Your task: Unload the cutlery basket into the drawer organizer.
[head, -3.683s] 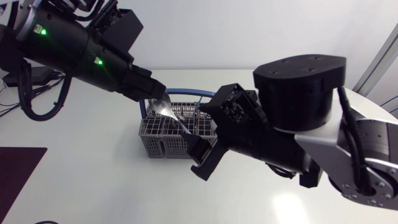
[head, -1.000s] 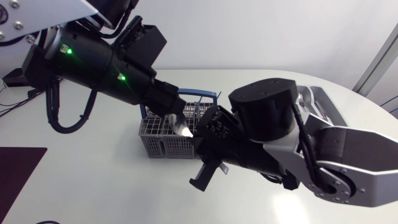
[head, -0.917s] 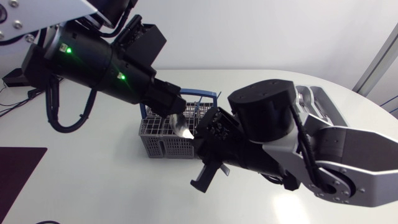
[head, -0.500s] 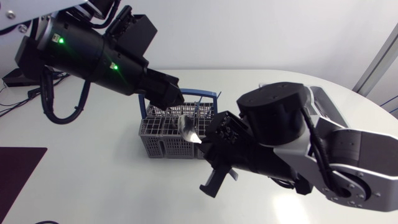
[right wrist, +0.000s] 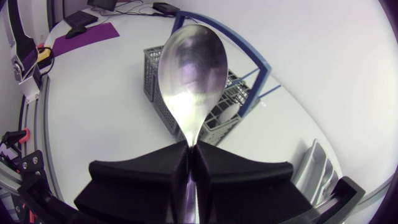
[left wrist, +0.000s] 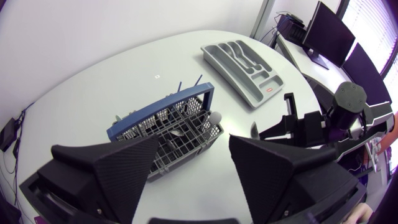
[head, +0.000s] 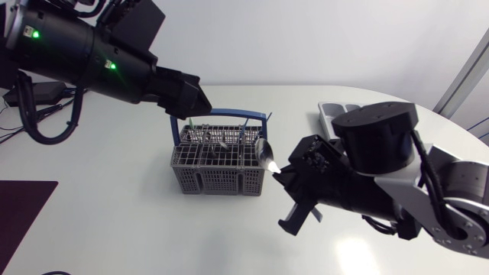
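Observation:
A grey wire cutlery basket (head: 220, 162) with a blue handle stands mid-table, with several pieces of cutlery in it. My right gripper (head: 281, 173) is just right of the basket, shut on the handle of a silver spoon (head: 269, 158). In the right wrist view the spoon (right wrist: 191, 68) stands up from the shut right gripper (right wrist: 191, 163), bowl ahead, with the basket (right wrist: 208, 99) behind it. My left gripper (head: 200, 100) hovers above the basket's back left. In its own view the left gripper (left wrist: 186, 165) is open and holds nothing, with the basket (left wrist: 166, 127) beneath it. The grey drawer organizer (left wrist: 247, 64) lies beyond the basket.
In the head view the organizer (head: 335, 110) is at the back right, mostly hidden behind my right arm (head: 382, 164). It also shows beside the right gripper as an organizer edge (right wrist: 314, 163). A dark purple mat (head: 19, 210) lies at the table's left edge.
My left gripper opened, let go of the spoon and drew back up and to the left. My right arm carried the spoon to the right, off the basket.

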### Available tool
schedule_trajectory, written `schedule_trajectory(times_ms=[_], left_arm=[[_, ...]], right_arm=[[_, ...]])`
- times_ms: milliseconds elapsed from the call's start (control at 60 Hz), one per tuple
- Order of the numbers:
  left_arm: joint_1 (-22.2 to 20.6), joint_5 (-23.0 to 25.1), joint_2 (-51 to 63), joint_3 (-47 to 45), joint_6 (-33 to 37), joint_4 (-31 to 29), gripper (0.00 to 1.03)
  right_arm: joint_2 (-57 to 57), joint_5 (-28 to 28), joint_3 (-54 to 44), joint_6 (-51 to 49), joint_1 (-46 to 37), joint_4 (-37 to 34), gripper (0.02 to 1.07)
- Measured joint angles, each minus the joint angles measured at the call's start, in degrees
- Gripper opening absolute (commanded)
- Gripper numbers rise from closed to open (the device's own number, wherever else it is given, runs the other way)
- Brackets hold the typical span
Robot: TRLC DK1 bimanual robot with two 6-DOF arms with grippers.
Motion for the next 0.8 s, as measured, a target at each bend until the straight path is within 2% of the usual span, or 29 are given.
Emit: schedule_trajectory(times_ms=[217,333,517,800], left_arm=[[0.0,-0.9,-0.31,0.09,0.04,0.0,0.81],[-0.02,-1.51,-0.31,0.09,0.24,0.0,0.84],[-1.53,-4.0,-0.31,0.07,1.6,0.0,0.87],[-4.55,-6.14,-0.33,-1.66,3.54,0.0,0.87]], right_arm=[[-0.39,-0.2,-0.04,-1.57,-9.92,-1.05,0.12],[0.37,-1.09,-0.02,-2.49,-15.85,-1.05,0.12],[4.87,-2.38,0.94,-2.99,-24.37,-1.27,0.12],[13.68,-2.82,8.13,-3.43,-34.25,-1.22,0.12]])
